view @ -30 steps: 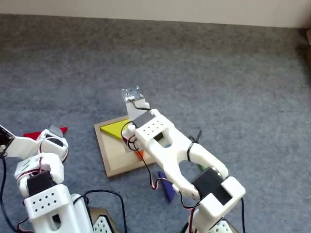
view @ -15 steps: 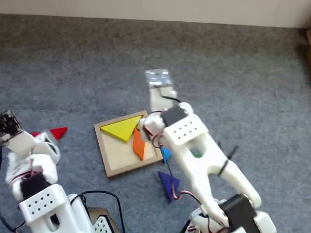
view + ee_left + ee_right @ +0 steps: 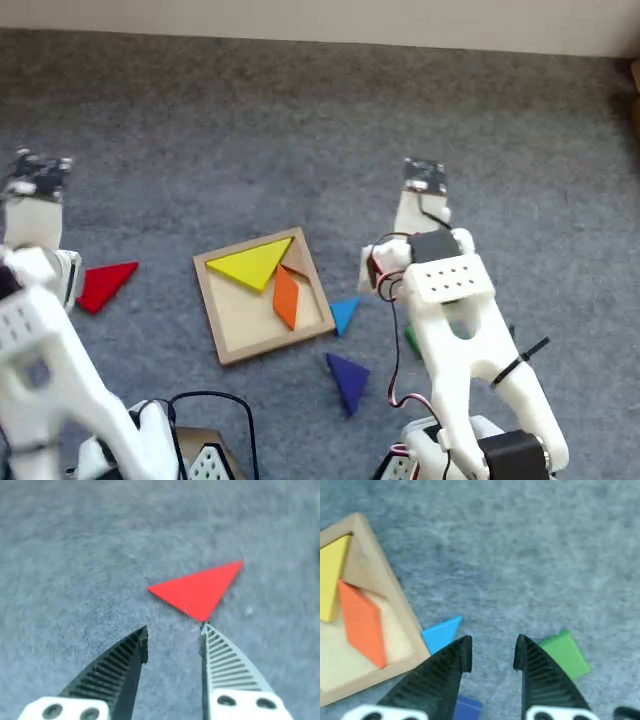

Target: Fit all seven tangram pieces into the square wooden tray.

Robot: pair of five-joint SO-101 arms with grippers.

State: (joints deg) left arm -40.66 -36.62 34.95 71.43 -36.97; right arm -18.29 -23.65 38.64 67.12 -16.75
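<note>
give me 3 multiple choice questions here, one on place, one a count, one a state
1. Where is the red triangle? A inside the square wooden tray B on the grey carpet beside it C in a gripper
2. How many pieces lie in the tray? A two B four C seven
3. The left gripper is: A shut on a piece B open and empty C shut, empty
Answers: 1 B, it lies on carpet off the tray; 2 A, just the yellow triangle and orange parallelogram; 3 B, fingers apart, nothing between.

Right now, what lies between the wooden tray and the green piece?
A light blue triangle beside the tray, then bare carpet, seen in the right wrist view.
</note>
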